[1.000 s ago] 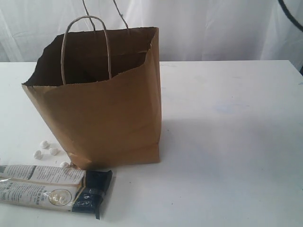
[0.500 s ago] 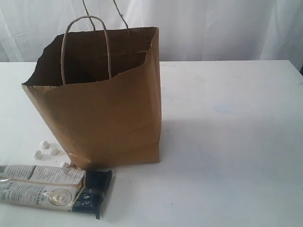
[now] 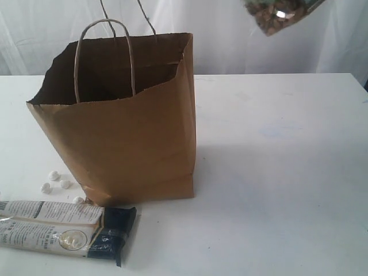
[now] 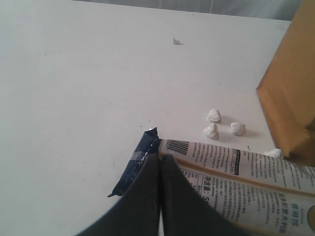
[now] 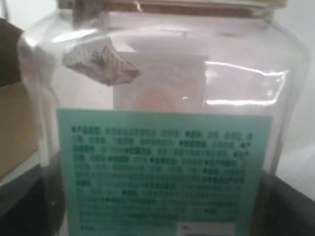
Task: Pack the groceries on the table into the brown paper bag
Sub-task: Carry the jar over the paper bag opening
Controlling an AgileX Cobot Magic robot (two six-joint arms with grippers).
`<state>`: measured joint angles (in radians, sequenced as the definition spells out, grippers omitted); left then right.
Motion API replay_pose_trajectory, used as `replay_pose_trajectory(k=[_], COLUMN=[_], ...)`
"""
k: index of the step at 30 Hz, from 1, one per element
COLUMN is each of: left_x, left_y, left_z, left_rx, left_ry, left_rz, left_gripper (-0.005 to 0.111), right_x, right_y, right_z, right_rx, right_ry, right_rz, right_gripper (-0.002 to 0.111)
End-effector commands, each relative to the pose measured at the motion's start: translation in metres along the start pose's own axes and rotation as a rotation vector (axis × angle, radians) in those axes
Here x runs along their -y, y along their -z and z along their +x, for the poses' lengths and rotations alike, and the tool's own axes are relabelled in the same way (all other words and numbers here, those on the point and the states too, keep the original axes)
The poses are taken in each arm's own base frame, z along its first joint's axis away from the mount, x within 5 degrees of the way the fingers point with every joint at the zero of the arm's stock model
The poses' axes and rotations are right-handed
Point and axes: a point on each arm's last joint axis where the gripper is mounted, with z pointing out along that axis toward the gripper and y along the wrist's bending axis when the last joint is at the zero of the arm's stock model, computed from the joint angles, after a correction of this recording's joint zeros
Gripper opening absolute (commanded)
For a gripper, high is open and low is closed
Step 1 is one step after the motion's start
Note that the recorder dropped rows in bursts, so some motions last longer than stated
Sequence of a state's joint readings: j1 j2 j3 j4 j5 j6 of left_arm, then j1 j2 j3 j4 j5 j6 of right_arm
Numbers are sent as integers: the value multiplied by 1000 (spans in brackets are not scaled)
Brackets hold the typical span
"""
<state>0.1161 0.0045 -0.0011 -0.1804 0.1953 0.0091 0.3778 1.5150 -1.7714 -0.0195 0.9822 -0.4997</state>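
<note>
The brown paper bag [image 3: 126,138] stands open on the white table [image 3: 276,172], left of centre, its corner [image 4: 290,98] showing in the left wrist view. The long white-black twin packet [image 3: 57,227] lies flat in front of the bag at the near left edge. My left gripper [image 4: 161,160] is shut with nothing in it, held well above the table. The clear jar [image 5: 162,123] with a green label fills the right wrist view, and my right gripper [image 5: 157,211] is shut on it. High at the back right, the jar's base [image 3: 279,14] hangs in the air.
Several small white lumps [image 3: 57,181] lie on the table by the bag's near left corner, and they show as lumps [image 4: 216,125] beside the packet in the left wrist view. A white curtain [image 3: 259,46] backs the table.
The jar has come into the exterior view at the top right, held in the air. The bag, the packet and the white lumps have not moved.
</note>
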Motion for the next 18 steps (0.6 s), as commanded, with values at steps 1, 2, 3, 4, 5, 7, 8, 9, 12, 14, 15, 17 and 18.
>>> replay_pose_trajectory(k=[1, 2, 3, 4, 5, 7, 8, 9, 12, 14, 15, 17, 18], left_x=[0, 0, 0, 0, 0, 0, 0, 0, 0, 0, 0, 0, 0], left_y=[0, 0, 0, 0, 0, 0, 0, 0, 0, 0, 0, 0, 0], left_z=[-1, -1, -1, -1, -1, -1, -1, -1, -1, -1, -1, -1, -1], left_rx=[11, 11, 11, 11, 11, 11, 11, 11, 11, 11, 11, 11, 11], left_ry=[15, 15, 15, 15, 15, 15, 15, 15, 15, 15, 15, 15, 15], left_rz=[5, 5, 5, 5, 5, 5, 5, 5, 5, 5, 5, 5, 5], left_gripper=[0, 0, 0, 0, 0, 0, 0, 0, 0, 0, 0, 0, 0], right_x=[-16, -20, -24, -29, -34, -44, -50, -55, -69, -74, -76, -79, -81], right_y=[0, -4, -9, -12, -16, -21, -24, -26, -35, -38, -40, -40, -39], right_z=[-22, -27, -31, -36, -40, -48, -51, -53, -58, -61, -62, -67, -70], right_rx=[8, 13, 16, 23, 31, 45, 50, 56, 63, 80, 90, 135, 163], right_ry=[85, 105, 120, 138, 152, 186, 209, 230, 282, 323, 334, 357, 368], right_rz=[-168, -196, -215, -229, -241, -264, -277, -288, -316, -320, -318, -304, -299], right_gripper=[0, 0, 0, 0, 0, 0, 0, 0, 0, 0, 0, 0, 0])
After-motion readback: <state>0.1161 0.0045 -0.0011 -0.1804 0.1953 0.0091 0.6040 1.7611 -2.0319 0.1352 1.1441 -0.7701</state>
